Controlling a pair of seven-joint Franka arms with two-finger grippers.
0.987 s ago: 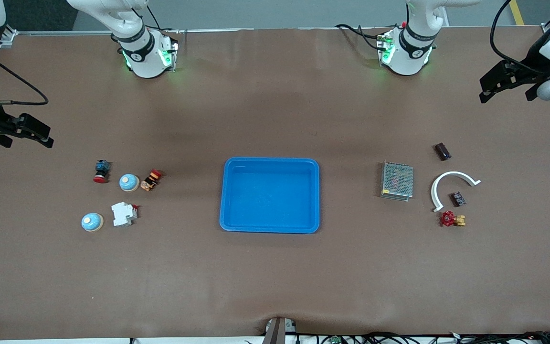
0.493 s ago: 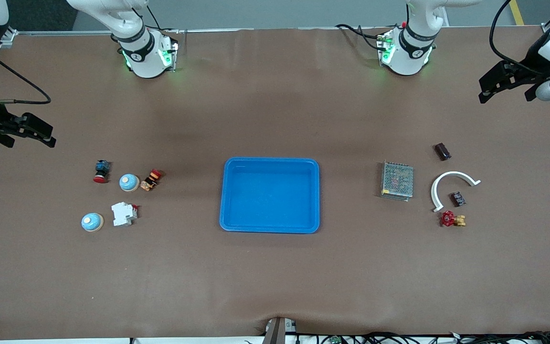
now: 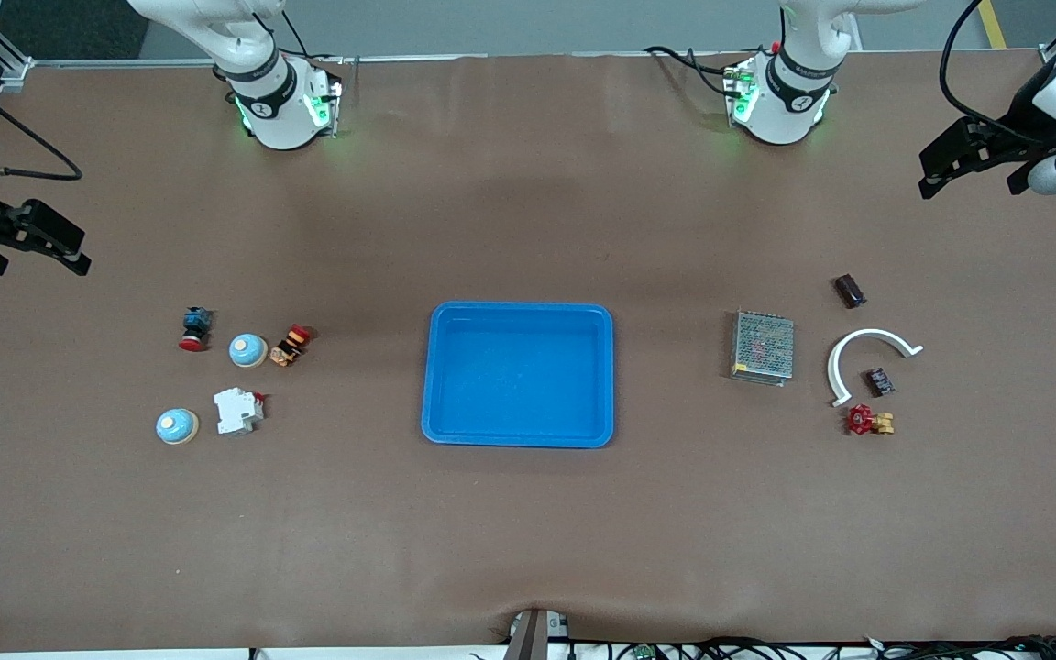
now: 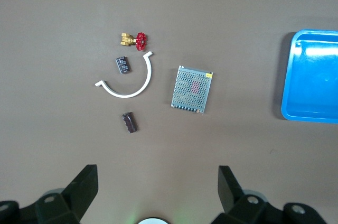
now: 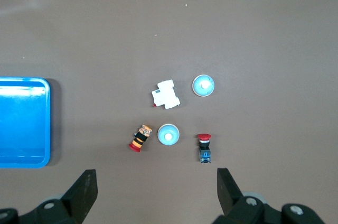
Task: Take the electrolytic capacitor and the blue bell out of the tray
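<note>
The brown worktop (image 3: pixel 528 550) holds the blue tray (image 3: pixel 518 312) in the middle, and the tray has nothing in it. From the front, the right hand (image 3: pixel 28 240) has moved a little toward the worktop's edge; the left hand (image 3: pixel 968 156) waits. Both are released and hold nothing. So the job looks done.

In the left wrist view, the dark capacitor (image 4: pixel 129 122) lies well away from the tray.

In the right wrist view, two blue bells (image 5: pixel 203 85) (image 5: pixel 168 134) lie well away from the tray too.

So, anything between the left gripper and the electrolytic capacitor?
Nothing visible: bare table lies between the open left gripper, up at its end, and the capacitor, which lies outside the tray. The right gripper is moving, open.
</note>
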